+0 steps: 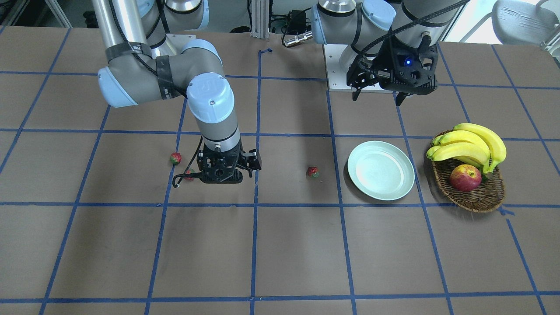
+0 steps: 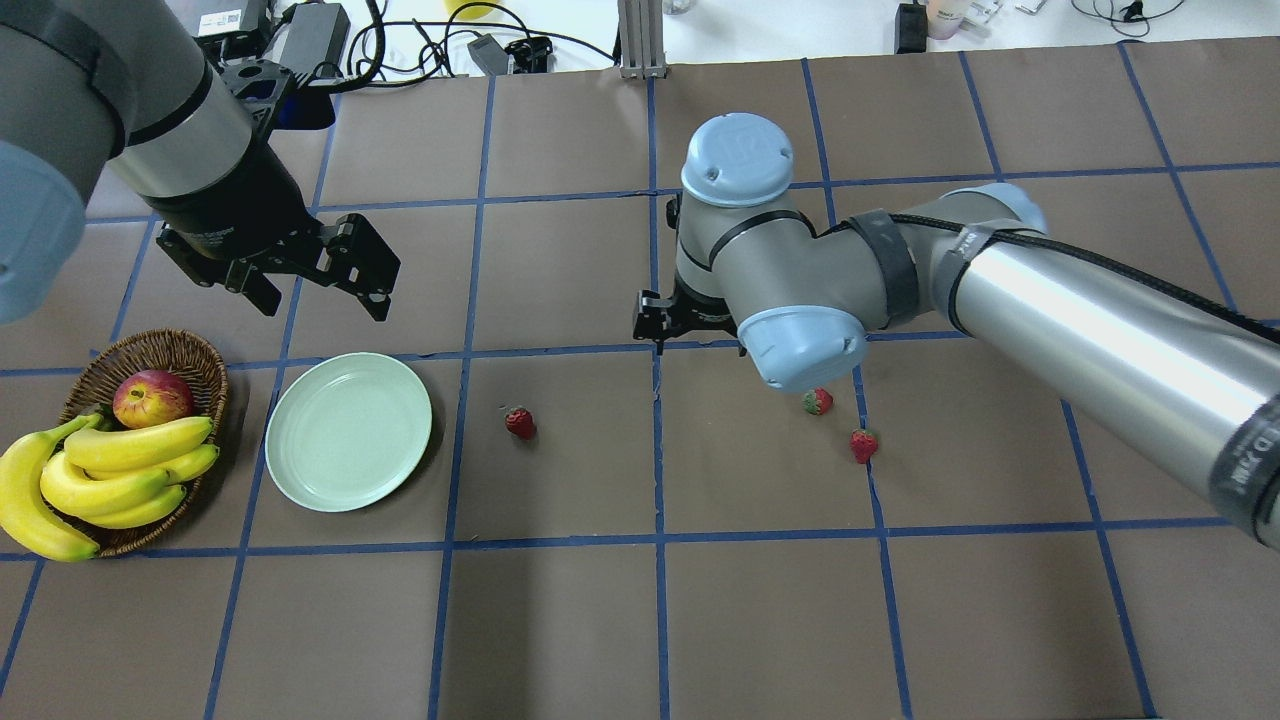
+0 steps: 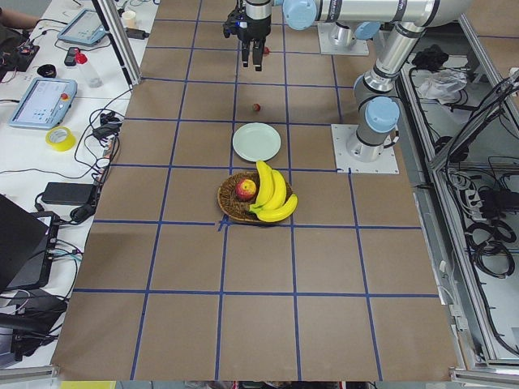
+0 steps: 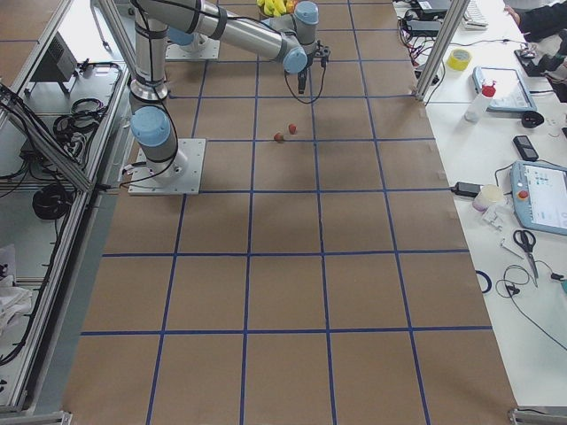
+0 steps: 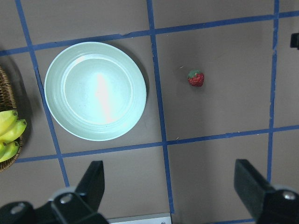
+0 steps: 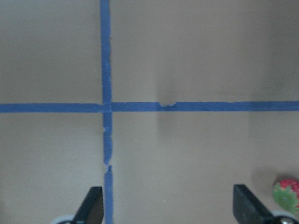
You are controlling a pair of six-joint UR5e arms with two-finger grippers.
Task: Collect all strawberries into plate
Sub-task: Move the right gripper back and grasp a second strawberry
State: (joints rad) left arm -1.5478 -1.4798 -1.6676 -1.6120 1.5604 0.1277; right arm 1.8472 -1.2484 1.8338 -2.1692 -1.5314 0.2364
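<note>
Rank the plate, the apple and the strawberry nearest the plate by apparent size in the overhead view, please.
Largest: the plate.
Then the apple.
Smallest: the strawberry nearest the plate.

The worktop (image 1: 288,253) was flat brown, crossed by a grid of blue tape lines (image 1: 297,204). The strawberries (image 2: 519,423) (image 2: 817,402) (image 2: 864,445) were red with green caps. The plate (image 2: 348,432) was a plain pale mint-green. The basket (image 1: 481,197) was brown woven wicker, the bananas (image 1: 470,144) yellow with greenish tips, and the apple (image 1: 465,178) red streaked with yellow. The left arm (image 2: 190,150) and the right arm (image 2: 1080,320) were silver-grey with pale blue caps.
</note>
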